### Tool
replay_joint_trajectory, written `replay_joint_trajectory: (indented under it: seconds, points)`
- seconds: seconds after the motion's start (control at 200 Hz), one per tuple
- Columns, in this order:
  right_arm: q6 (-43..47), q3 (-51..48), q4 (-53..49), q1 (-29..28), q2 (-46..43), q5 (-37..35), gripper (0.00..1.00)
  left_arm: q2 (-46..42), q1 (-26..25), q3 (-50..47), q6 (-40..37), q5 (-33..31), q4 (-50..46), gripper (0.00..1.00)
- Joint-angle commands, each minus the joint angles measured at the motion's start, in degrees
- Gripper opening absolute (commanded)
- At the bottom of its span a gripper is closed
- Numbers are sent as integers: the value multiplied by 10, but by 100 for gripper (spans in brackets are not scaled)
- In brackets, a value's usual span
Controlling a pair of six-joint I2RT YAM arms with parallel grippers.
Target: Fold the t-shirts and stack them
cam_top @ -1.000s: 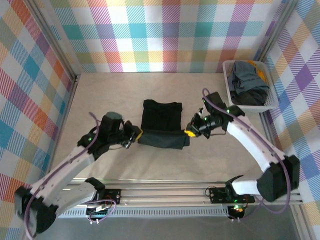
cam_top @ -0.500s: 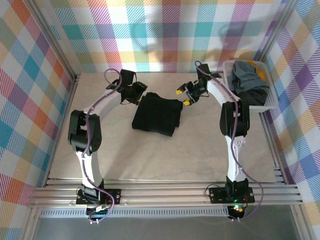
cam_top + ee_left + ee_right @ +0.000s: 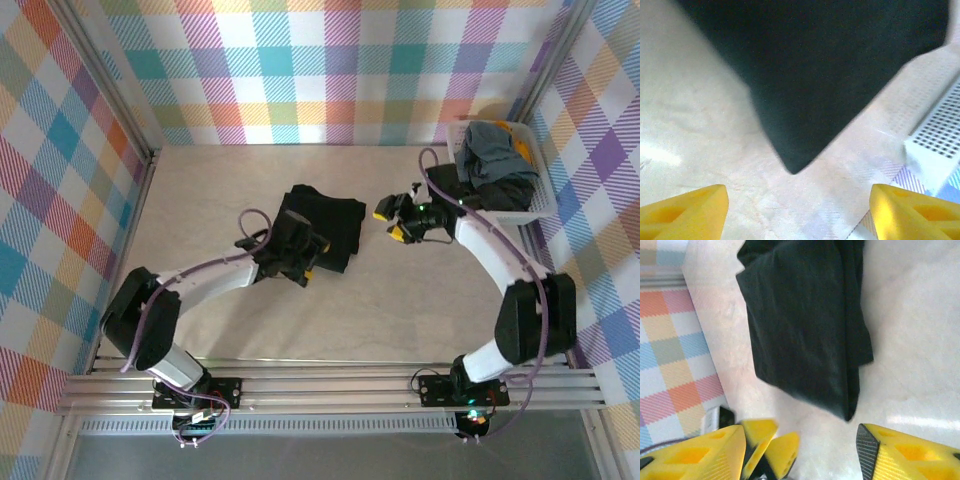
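Both claws are part open and empty. The left claw [image 3: 308, 258] is over the near-left edge of the black shirt [image 3: 325, 225], not touching it. The right claw [image 3: 390, 225] hangs just off the shirt's right side, apart from it. The shirt lies folded mid-table [image 3: 200, 210], skewed, and in the right wrist view its layers are stepped along one edge, not flush. Main risk as I read it: you pinch only the top layer at that corner, and the fold peels open when you lift or slide. Second: dropping the left claw with fingers parted can plough the cloth and bunch it. Third: the claws face each other across a small bundle, so closing in from both sides invites a finger clash. The other shirts [image 3: 495, 160] are heaped in the basket [image 3: 530, 212] at far right. Pulling one may drag the rest out or shift the basket. Keep the right arm off it.
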State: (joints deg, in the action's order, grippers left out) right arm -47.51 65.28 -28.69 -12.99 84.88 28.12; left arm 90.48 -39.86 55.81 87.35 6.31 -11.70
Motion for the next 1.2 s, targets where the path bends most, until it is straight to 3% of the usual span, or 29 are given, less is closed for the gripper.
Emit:
replay_joint_trajectory:
  seconds: [0.0,0.15,0.215,0.25,0.335,0.435,0.575,0.67,0.785,1.0,1.075,1.195]
  points:
    - [13,-39,20,-3,-35,24,61,56,-8,-5,104,-34,87,76]
    - [17,-59,-4,-3,-77,27,61,149,-12,30,121,-61,165,74]
    - [12,-70,-5,-3,-90,28,61,189,-11,59,120,-79,188,68]
    - [7,-78,-2,-3,-97,29,61,209,-11,74,121,-87,192,59]
    - [1,-92,-4,-3,-112,28,61,250,-9,83,154,-121,232,22]
    - [7,-96,-19,-3,-127,25,60,269,9,83,189,-162,254,0]
    - [14,-101,-39,-3,-148,22,60,246,80,62,182,-180,256,0]
    - [14,-109,-47,-3,-161,20,60,227,150,55,124,-152,254,0]
    - [7,-122,-48,-2,-173,22,60,231,251,64,22,-74,270,0]
    - [7,-129,-40,-3,-186,34,60,308,412,168,-170,56,198,0]
    - [10,-128,-25,-3,-186,46,60,360,449,244,-249,112,144,0]
    - [14,-123,-16,-3,-180,54,60,410,474,373,-396,107,-25,0]
